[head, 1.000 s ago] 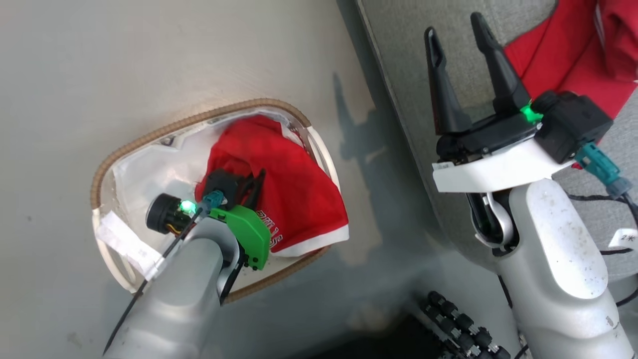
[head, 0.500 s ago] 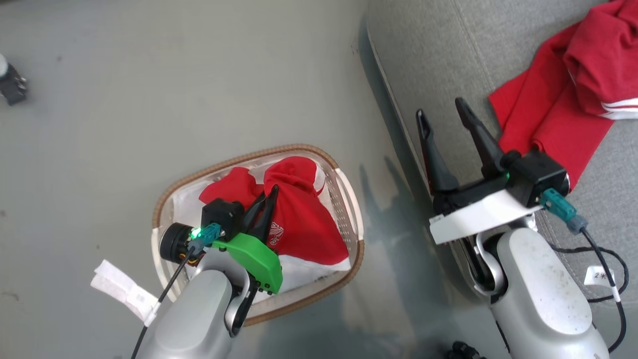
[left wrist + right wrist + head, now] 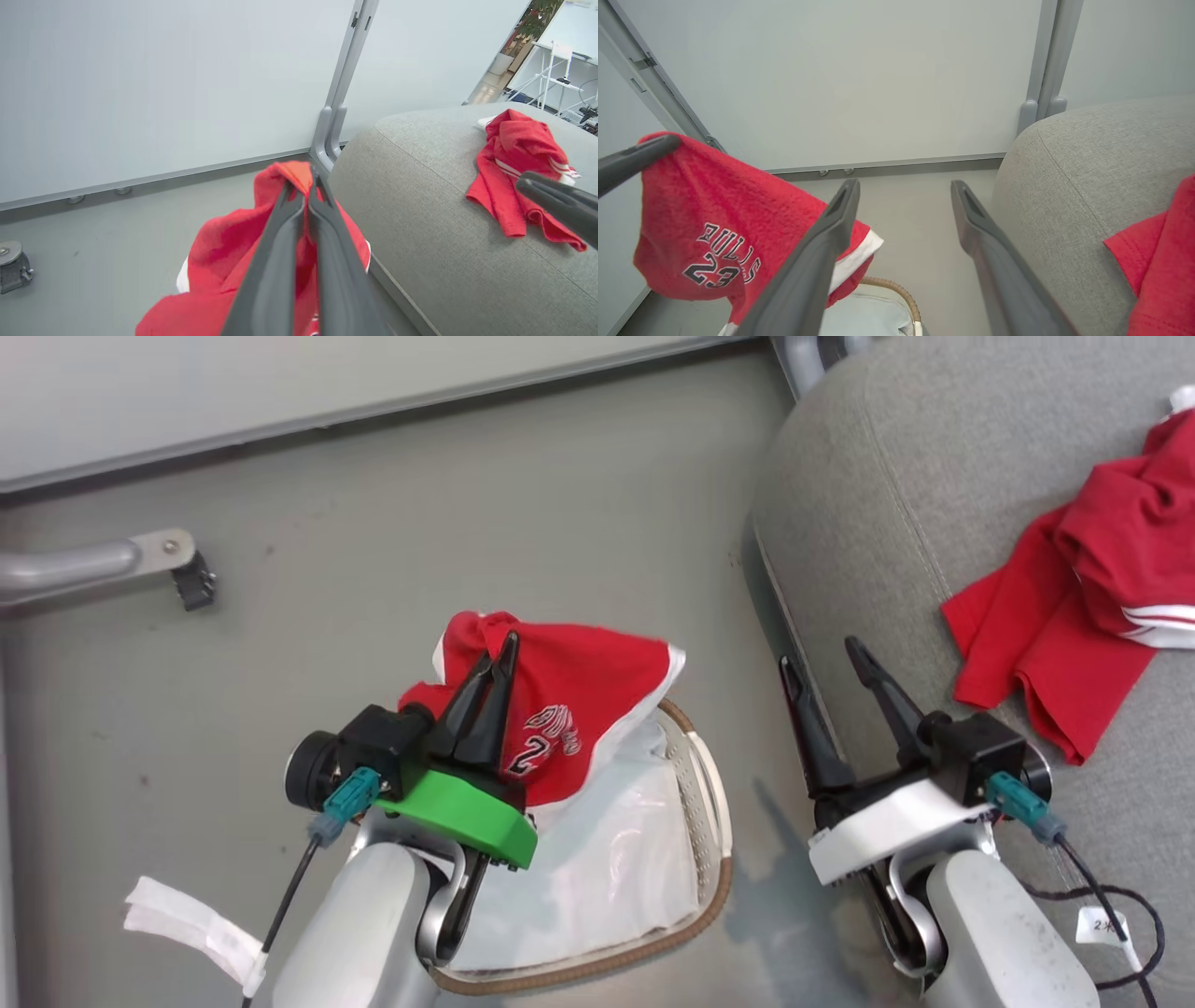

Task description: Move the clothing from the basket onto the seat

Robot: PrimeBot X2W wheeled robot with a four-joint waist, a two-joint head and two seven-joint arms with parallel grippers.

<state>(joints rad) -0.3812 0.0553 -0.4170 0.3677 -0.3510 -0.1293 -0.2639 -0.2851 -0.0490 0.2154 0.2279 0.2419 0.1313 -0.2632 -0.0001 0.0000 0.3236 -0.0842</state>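
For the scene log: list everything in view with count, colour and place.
lettered garment: one, red with white trim, held above the basket by the left tool
other garment: one, red with white stripes, crumpled on the seat
basket: one, white with brown rim, on the floor
liner: one, white, inside the basket
seat: one, grey, right of the basket
frame foot: one, grey metal, black tip, floor at far left
left tool: one, dark, shut on the lettered garment
right tool: one, dark, open, by the seat's edge
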